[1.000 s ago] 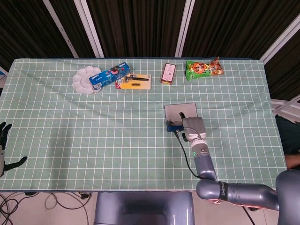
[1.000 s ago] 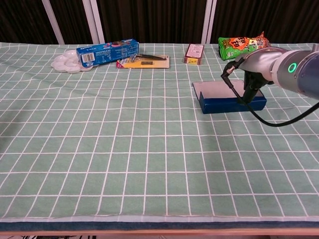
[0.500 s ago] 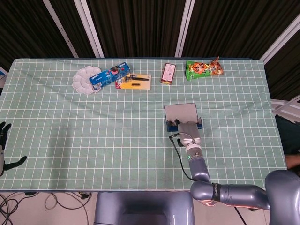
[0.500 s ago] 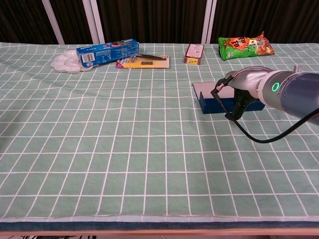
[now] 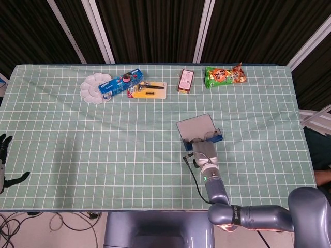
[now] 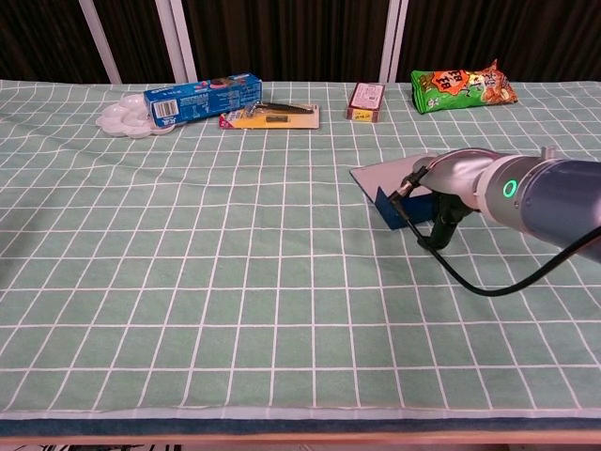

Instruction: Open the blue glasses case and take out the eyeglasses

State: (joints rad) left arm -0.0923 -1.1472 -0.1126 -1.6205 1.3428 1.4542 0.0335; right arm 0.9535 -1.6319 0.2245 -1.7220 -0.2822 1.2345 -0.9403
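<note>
Just beyond the fingers of the right hand (image 5: pixel 204 149): blue glasses case (image 5: pixel 217 137), close against the fingertips on its near side. Cannot tell real contact.

Lies with long axis roughly left-right across the fingers, slightly skewed, so fingers meet the near long edge about square on.

Grey lid (image 5: pixel 196 125) lies flat on the table beyond the fingers, near edge by the blue base (image 6: pixel 402 206). Reads as open, hinge probably along the far long edge (judgement, hinge itself not visible).

Finger state on the right: cannot tell. Hidden under the back of the hand in the head view, and behind the right forearm (image 6: pixel 507 188) in the chest view. Could be hooked under the lid edge, could be merely resting against the base.

Eyeglasses: presumably inside the base, beyond and below the fingertips. Faint curved shape at the opening in the head view, too small to call.

Left hand (image 5: pixel 4 159): far off to the left of the case, near the table's edge, fingers spread, holding nothing. Well apart from the work, so right hand clearly nearer.

Next move, as a guess: reach forward and down into the base. Main risk: light case sliding away, with nothing bracing it.
</note>
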